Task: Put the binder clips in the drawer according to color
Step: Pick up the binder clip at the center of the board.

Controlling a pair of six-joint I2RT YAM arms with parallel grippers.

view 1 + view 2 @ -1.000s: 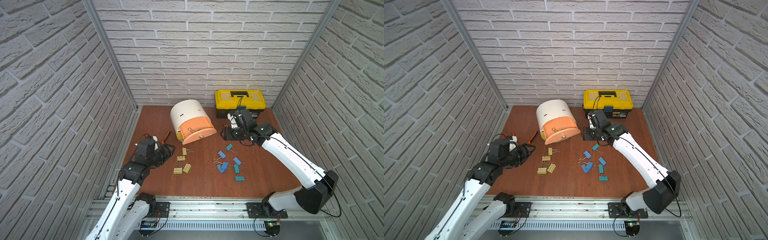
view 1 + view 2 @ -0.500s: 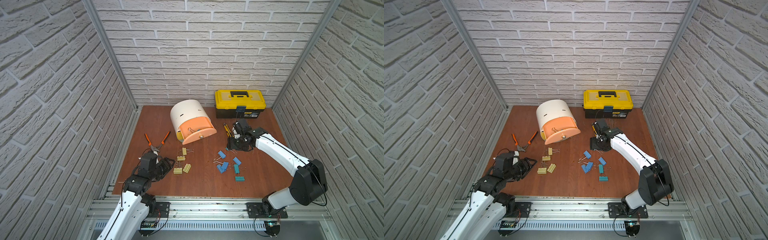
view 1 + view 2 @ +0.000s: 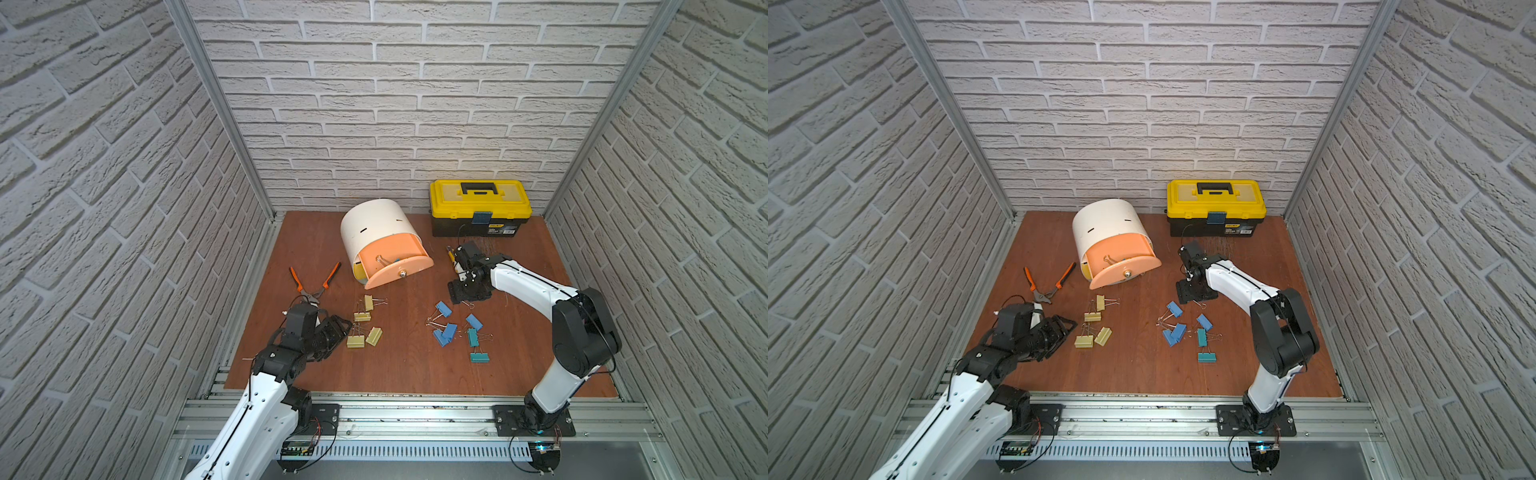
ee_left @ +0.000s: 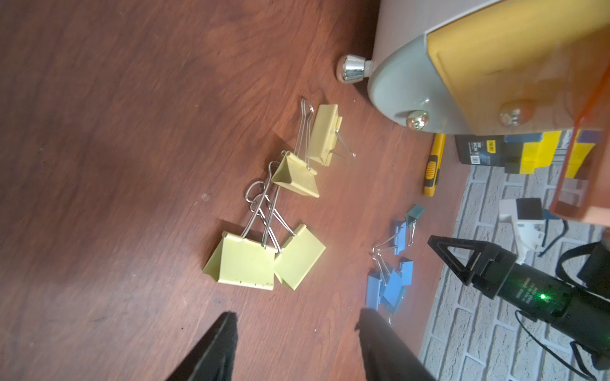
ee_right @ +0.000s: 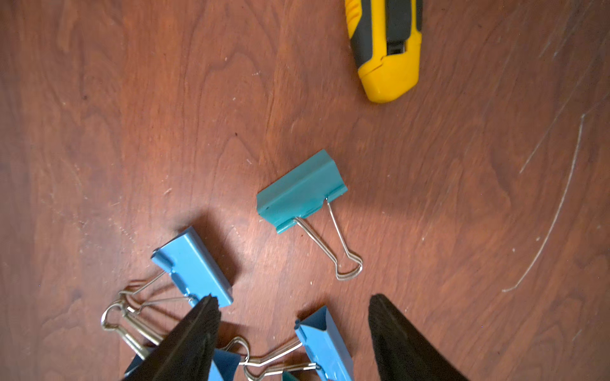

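In a top view, pliers [image 3: 314, 282] lie left of centre near the gaping, empty left gripper [image 3: 338, 326], a knife [image 5: 386, 49] beyond the wide-open, empty right gripper [image 5: 293, 339].

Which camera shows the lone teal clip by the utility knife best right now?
Right wrist: the teal clip lies mid-frame, sharp, handles plain, beyond the open right tool. Left wrist shows it small. In both top views the right arm hides it.

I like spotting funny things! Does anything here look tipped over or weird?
No. The drawer cabinet stands upright, its peach drawer pulled open, with one clip inside. The other binder clips lie scattered on the table.
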